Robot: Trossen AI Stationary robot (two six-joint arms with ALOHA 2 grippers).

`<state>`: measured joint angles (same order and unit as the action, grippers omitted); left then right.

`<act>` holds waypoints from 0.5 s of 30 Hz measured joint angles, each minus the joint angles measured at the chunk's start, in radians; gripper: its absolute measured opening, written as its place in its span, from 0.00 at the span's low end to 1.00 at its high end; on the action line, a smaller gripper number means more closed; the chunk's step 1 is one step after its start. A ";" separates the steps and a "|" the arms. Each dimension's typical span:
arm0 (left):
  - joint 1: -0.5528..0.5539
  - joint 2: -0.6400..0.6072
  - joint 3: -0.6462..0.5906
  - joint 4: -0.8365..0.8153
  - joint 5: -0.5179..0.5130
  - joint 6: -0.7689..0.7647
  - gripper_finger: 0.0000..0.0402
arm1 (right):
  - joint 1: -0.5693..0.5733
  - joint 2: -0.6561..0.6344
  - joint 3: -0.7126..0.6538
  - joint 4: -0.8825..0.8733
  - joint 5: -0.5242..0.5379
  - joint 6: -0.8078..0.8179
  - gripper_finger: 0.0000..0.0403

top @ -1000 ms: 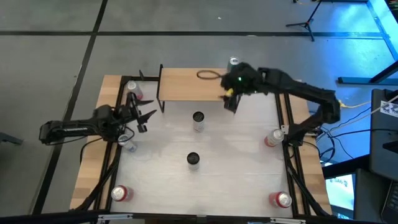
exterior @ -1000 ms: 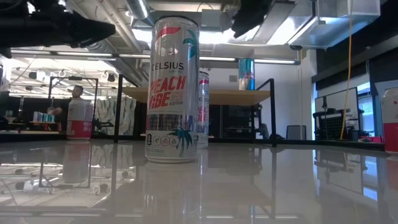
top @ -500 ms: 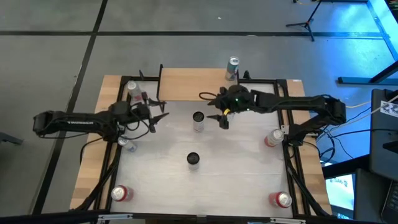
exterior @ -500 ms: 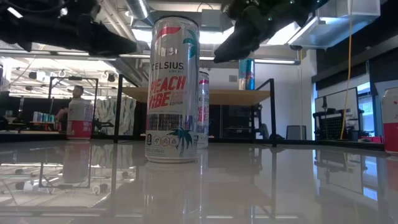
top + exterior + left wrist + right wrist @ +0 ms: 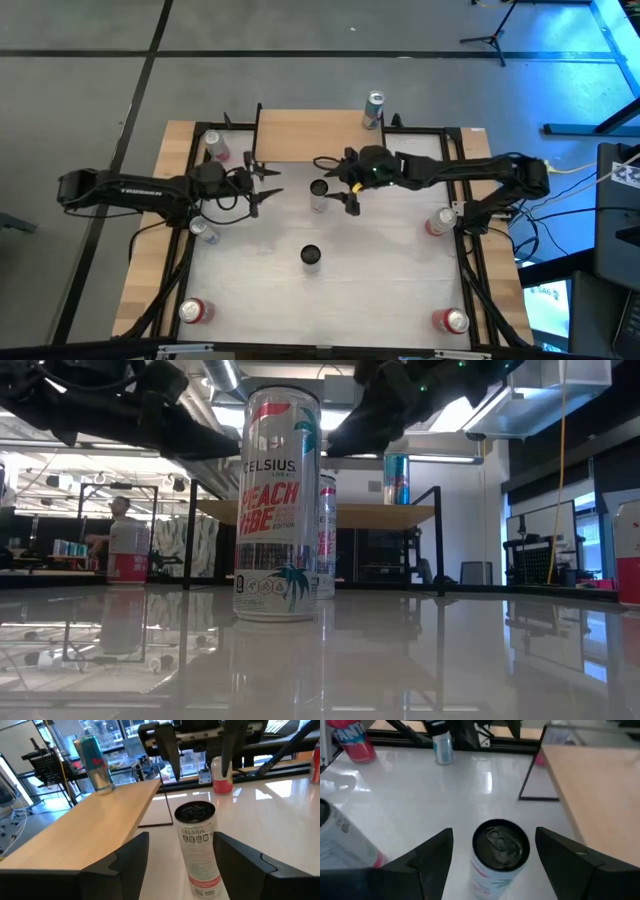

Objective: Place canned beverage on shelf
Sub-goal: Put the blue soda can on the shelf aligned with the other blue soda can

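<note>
The shelf (image 5: 300, 135) stands at the table's far edge, with a blue can (image 5: 374, 108) upright on its right end. A white can (image 5: 319, 193) stands upright on the white tabletop just in front of the shelf. A second such can (image 5: 311, 257) stands nearer the front and fills the low view (image 5: 283, 505). My left gripper (image 5: 265, 187) is open, left of the white can, which shows ahead between its fingers (image 5: 200, 845). My right gripper (image 5: 335, 183) is open just right of and above that can (image 5: 500, 850), its fingers on either side, apart from it.
Red cans stand at the front corners (image 5: 193, 310) (image 5: 452, 320) and at the right rail (image 5: 437, 222). Two more cans stand by the left rail (image 5: 213, 145) (image 5: 205, 232). Black frame rails run along both table sides. The two grippers face each other across the white can.
My right gripper has come away from the shelf's right end, toward the table's left and near side, and down to the white can. My left gripper has reached toward the table's right, up to the same can. The blue can stays on the shelf.
</note>
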<state>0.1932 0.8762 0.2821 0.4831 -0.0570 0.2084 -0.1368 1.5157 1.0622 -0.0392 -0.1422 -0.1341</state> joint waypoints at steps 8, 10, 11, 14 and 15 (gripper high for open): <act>-0.065 0.047 0.100 -0.069 0.000 -0.011 0.53 | 0.083 0.026 0.000 0.073 -0.016 -0.031 0.69; -0.086 0.048 0.168 -0.191 -0.003 0.014 0.53 | 0.111 0.024 0.000 0.087 -0.004 -0.054 0.69; -0.095 0.048 0.216 -0.281 -0.007 0.012 0.54 | 0.122 0.022 0.000 0.087 -0.001 -0.063 0.69; -0.112 0.048 0.372 -0.558 -0.054 -0.036 0.56 | 0.145 0.018 0.000 0.095 0.000 -0.085 0.69; -0.120 0.048 0.418 -0.632 -0.076 -0.057 0.57 | 0.150 0.018 0.000 0.094 0.002 -0.085 0.69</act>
<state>0.0731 0.9237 0.7003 -0.1490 -0.1334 0.1517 0.0135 1.5337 1.0622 0.0551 -0.1397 -0.2195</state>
